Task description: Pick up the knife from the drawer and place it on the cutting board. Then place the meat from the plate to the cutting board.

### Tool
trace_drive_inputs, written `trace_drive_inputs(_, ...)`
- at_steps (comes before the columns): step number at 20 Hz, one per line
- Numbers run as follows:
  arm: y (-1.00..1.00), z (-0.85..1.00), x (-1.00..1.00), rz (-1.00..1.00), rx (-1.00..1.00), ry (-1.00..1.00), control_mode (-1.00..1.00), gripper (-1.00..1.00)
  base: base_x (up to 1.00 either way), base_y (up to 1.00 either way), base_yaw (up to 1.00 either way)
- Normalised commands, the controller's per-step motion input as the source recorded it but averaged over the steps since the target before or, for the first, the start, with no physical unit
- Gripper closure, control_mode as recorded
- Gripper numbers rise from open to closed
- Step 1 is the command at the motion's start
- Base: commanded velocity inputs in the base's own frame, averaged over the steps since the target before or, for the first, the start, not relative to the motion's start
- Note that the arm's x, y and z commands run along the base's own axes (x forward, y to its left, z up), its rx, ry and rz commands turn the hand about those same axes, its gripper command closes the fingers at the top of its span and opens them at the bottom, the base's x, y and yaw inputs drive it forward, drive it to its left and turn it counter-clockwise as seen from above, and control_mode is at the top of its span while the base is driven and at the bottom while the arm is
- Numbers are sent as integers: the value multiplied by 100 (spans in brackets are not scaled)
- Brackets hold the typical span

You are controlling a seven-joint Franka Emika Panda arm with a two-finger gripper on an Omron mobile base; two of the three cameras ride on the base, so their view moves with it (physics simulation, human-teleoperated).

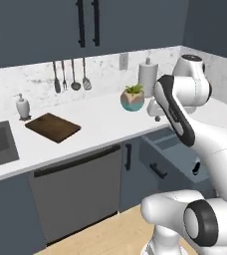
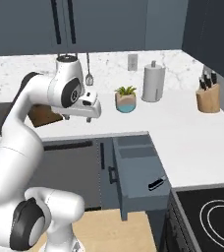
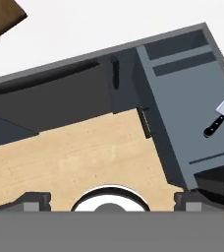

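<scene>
While the drawer [image 2: 136, 172] stands pulled out from the cabinet run, the gripper [image 2: 88, 119] hangs above the counter edge with its two fingers spread about as wide as they go and nothing between them. In the hand view the finger tips [image 3: 35, 201] sit far apart at the bottom corners, at about seven and five o'clock, with the robot's round white-and-black base on the wooden floor between them.

The knife [image 3: 219, 115] lies in the drawer at roughly three o'clock in the hand view, its black handle toward the lower left and its silver blade toward the upper right. In the right base view it rests near the drawer's front right corner, at about four o'clock from the gripper and well apart from it.

The cutting board [image 1: 53, 127] lies flat on the white counter [image 1: 105, 124], at nine o'clock in the left base view, near a soap dispenser [image 1: 22, 106]. A potted plant [image 2: 126, 99] and a paper towel roll [image 2: 153, 82] stand farther along the counter, and a knife block [image 2: 208, 93] sits at two o'clock in the right base view.
</scene>
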Motion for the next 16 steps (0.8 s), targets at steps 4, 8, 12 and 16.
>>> trace_drive_inputs(4,0,0,0,0,0,0,100,-100,59,0,30)
trace_drive_inputs(8,0,0,0,0,0,0,100,-100,77,0,8)
trace_drive_inputs(12,0,0,0,0,0,0,100,-100,36,4,-3)
trace_drive_inputs(16,0,0,0,0,0,0,100,-100,3,17,-23)
